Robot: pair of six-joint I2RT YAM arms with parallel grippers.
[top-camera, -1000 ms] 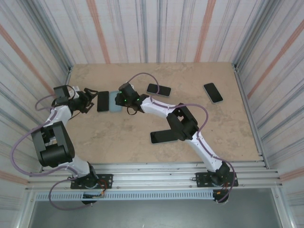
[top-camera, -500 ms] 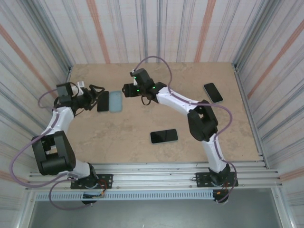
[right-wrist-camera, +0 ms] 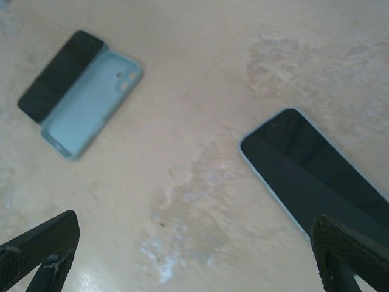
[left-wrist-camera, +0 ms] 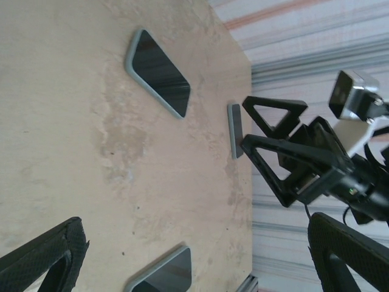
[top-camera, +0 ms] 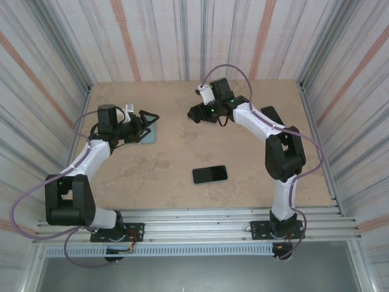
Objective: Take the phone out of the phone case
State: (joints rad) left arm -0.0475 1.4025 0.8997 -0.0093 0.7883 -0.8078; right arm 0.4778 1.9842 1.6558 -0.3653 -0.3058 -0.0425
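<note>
Case (right-wrist-camera: 91, 100) lies open side up on the table (top-camera: 170, 164), empty, with its pale blue inside and camera cut-out showing. The dark phone (right-wrist-camera: 58, 76) is out of it and lies flat right against its long side. From above, the case sits in the far left part of the table. The left gripper (top-camera: 149, 118) is raised over the case's left edge and hides that spot, so the phone is best seen from the right wrist. The left jaws are released and spread wide with nothing between them. In the left wrist view the fingers (left-wrist-camera: 42, 261) stand at the bottom corners with the table and part of a phone visible below, between them. The right gripper (top-camera: 193, 114) hangs over the far middle of the table, well apart from the case. Its jaws are also released and empty, and the left wrist view shows its two triangular fingers parted. Below the right wrist camera a pale-edged phone (right-wrist-camera: 316, 176) lies screen up, to the right of the case and clear of it. A middle phone (top-camera: 209, 174) lies alone, screen up, nearer the arm bases and well apart from both grippers. Whether the left gripper touches the case cannot be told from above.
</note>
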